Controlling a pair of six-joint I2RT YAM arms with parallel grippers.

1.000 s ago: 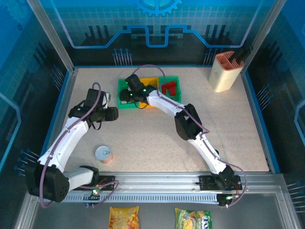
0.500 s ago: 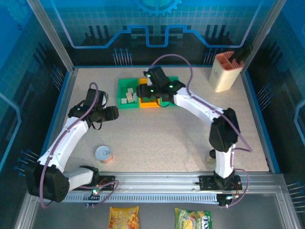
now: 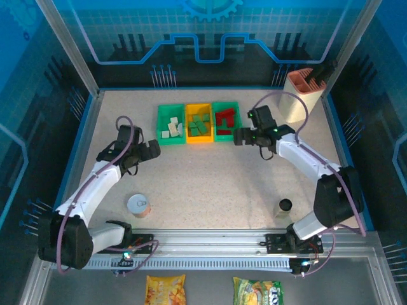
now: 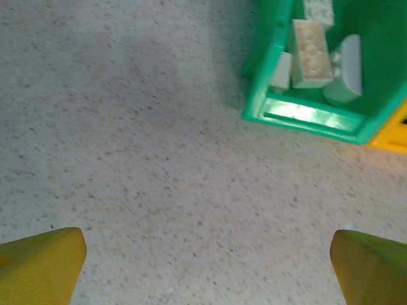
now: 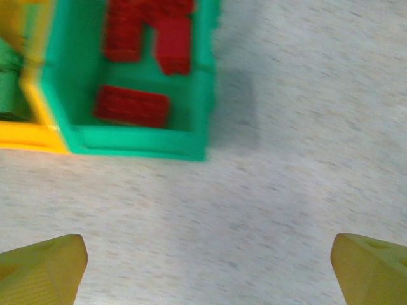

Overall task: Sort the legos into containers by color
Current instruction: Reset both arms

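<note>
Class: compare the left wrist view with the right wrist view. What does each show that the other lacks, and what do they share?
Left wrist view: the left green bin holding cream bricks. Right wrist view: the right green bin holding red bricks, with green bricks beside it in the yellow bin. Shared: a corner of that yellow bin, the speckled tabletop, and yellow fingertips in the bottom corners; the left gripper and right gripper are open, holding nothing.

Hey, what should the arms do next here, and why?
Probably retract both arms: cream bricks, green bricks and red bricks already lie in separate bins, and the left gripper and right gripper are open and empty.
</note>
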